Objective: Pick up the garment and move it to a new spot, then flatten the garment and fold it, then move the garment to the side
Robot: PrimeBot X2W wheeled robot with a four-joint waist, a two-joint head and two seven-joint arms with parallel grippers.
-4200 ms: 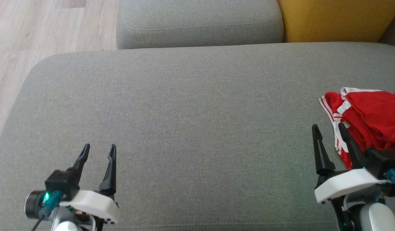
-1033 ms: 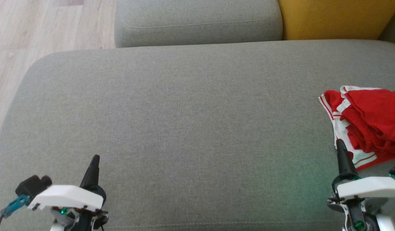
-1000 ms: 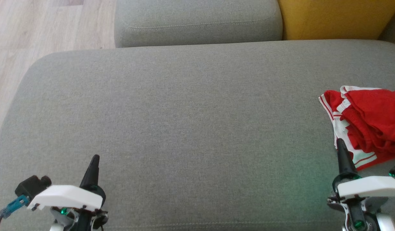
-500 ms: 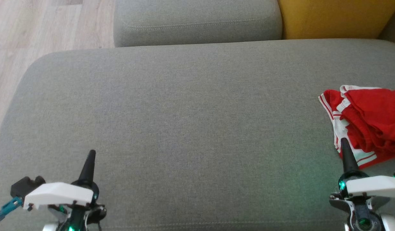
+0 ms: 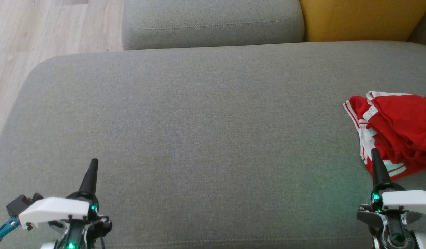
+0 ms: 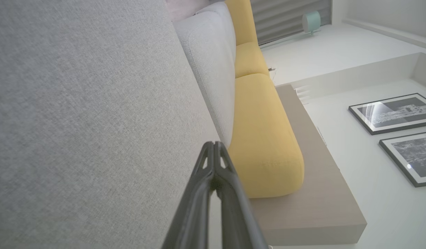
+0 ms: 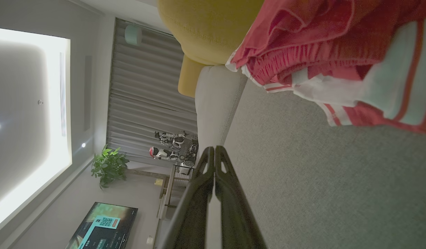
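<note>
A red garment (image 5: 401, 129) with white stripes lies bunched at the right edge of the grey sofa seat (image 5: 206, 131); the right wrist view has the same garment (image 7: 330, 58) close ahead and to one side. My right gripper (image 5: 374, 152) is shut and empty, its tip just in front of the garment's near edge. The two fingers (image 7: 214, 154) are pressed together in the right wrist view. At the lower left, far from the garment, my left gripper (image 5: 93, 162) is shut and empty over bare cushion, with its fingers (image 6: 214, 147) closed together in the left wrist view.
A grey back cushion (image 5: 213, 24) and a yellow cushion (image 5: 361, 19) line the far side of the seat. Wooden floor (image 5: 43, 31) lies beyond the seat's rounded left end. The wide middle of the seat is bare.
Both grippers were open about four seconds ago and are shut now. Over the last second both arms have shifted slightly outward, the left one to the left and the right one to the right; the garment has not moved.
</note>
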